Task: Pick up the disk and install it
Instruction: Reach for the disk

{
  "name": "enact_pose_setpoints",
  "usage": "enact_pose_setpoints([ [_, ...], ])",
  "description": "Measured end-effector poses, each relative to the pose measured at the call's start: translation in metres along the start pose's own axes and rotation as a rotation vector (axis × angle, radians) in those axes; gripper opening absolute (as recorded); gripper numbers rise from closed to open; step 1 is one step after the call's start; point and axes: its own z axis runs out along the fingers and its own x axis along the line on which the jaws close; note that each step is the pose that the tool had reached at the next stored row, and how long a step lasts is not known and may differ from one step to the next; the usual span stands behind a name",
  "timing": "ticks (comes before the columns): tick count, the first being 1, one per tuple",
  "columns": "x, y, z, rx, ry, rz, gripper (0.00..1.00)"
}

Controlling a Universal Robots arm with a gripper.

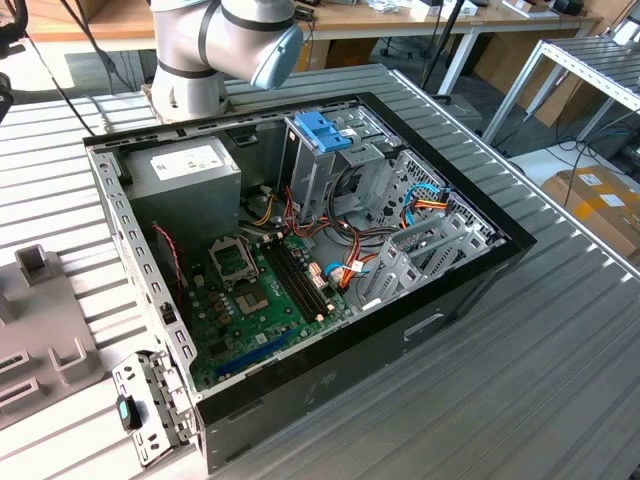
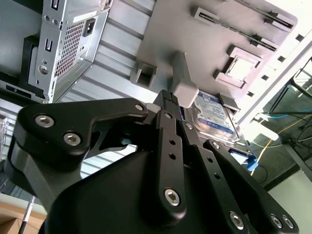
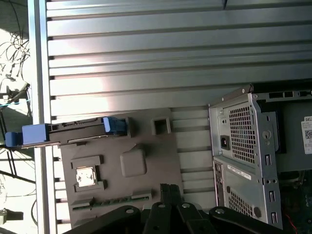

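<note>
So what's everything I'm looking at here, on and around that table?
computer case: one, black, open, on the table
power supply box: one, grey with white sticker, inside the case
drive cage: one, metal with blue top, inside the case
motherboard: one, green, on the case floor
parts tray: one, grey, on the table beside the case
disk: one, silver with blue-and-white label, at the tray's edge
table: one, ribbed grey metal, under the case and tray
cardboard box: one, brown, beyond the table at the exterior view's right
robot arm: one, silver-grey, behind the case
gripper: one, black, over the parts tray
</note>
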Motion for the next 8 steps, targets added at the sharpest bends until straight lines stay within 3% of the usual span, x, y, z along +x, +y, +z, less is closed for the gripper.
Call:
enact_pose_setpoints([
  [8, 0.0059, -0.0004, -0.0002, 0.0001, 0.0, 0.0, 0.11],
])
